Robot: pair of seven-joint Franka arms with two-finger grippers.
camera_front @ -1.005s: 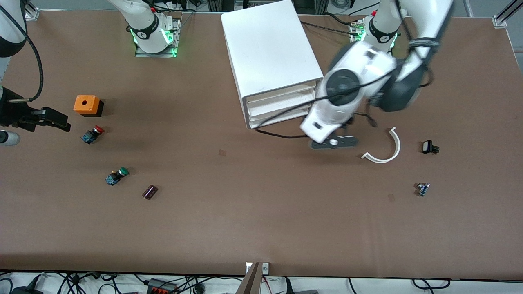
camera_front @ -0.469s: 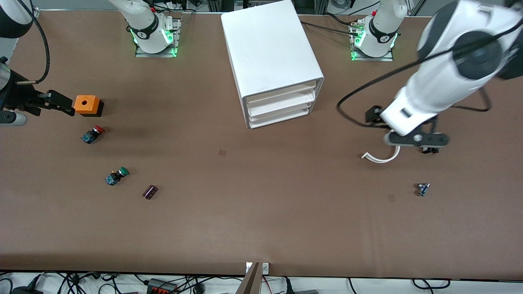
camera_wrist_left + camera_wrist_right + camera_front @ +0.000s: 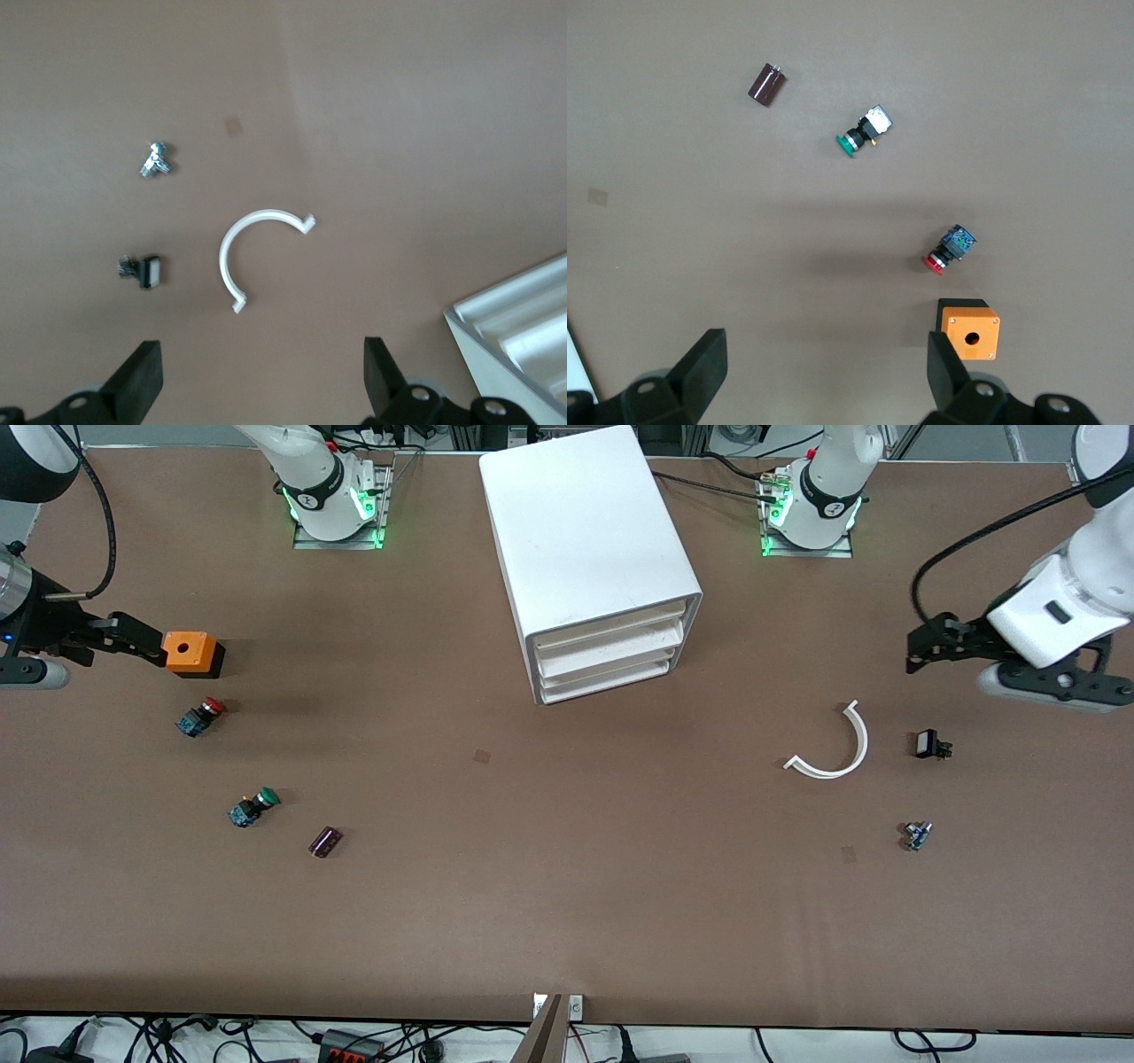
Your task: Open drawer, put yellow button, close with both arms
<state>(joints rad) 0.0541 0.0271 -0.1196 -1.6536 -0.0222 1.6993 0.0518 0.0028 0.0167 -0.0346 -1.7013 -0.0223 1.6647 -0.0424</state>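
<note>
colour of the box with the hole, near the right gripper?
Orange box with black sides; clearest in the right wrist view.

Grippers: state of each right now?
Left gripper: open, holding nothing, above the white curved piece.
Right gripper: open, holding nothing, beside the orange box.

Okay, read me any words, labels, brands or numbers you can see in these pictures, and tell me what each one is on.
No readable text anywhere.
White cabinet: plain, no label.
Orange box: only a round hole on top, no print.
Red button, green button and dark cylinder: any markings are too small to read.
Round marks on the arm bases: too small to read.
</note>
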